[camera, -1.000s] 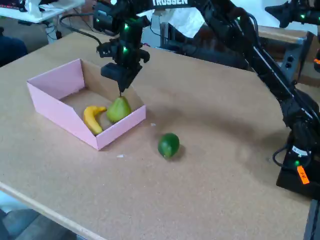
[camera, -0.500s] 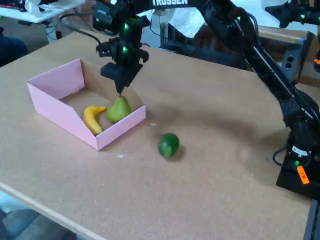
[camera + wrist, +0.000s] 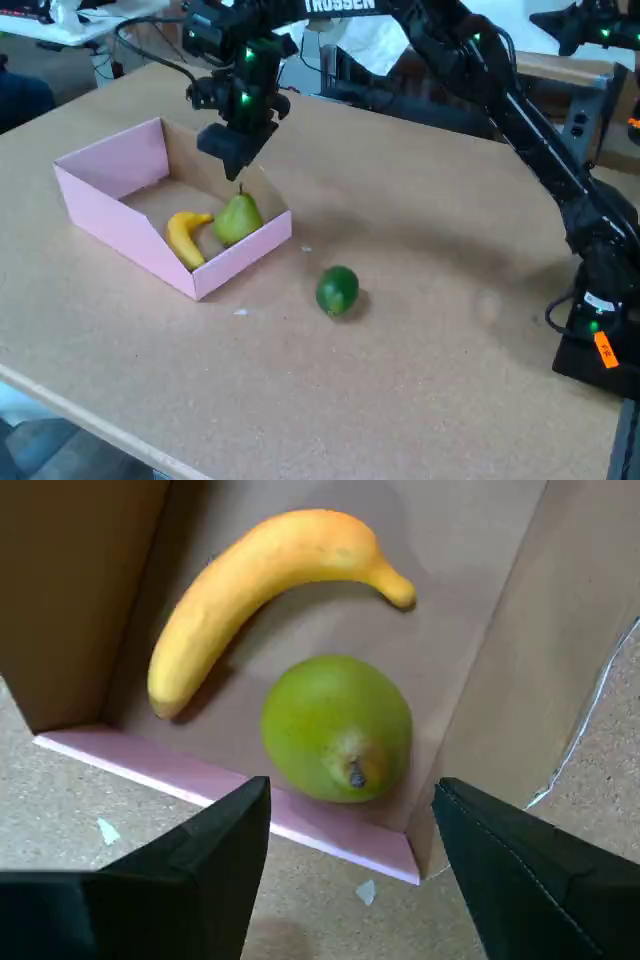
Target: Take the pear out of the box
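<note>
The pear (image 3: 338,728) (image 3: 237,217) is seen lying inside the box (image 3: 255,791) (image 3: 112,216), directly below the claw (image 3: 350,865) (image 3: 238,172) and clear of its fingers, which are held apart with nothing between them. A banana (image 3: 250,585) (image 3: 184,235) is found just beside the pear in the same box. In the fixed view, a round green fruit (image 3: 337,290) is seen on the table (image 3: 420,380), outside the box and to the right of the claw.
</note>
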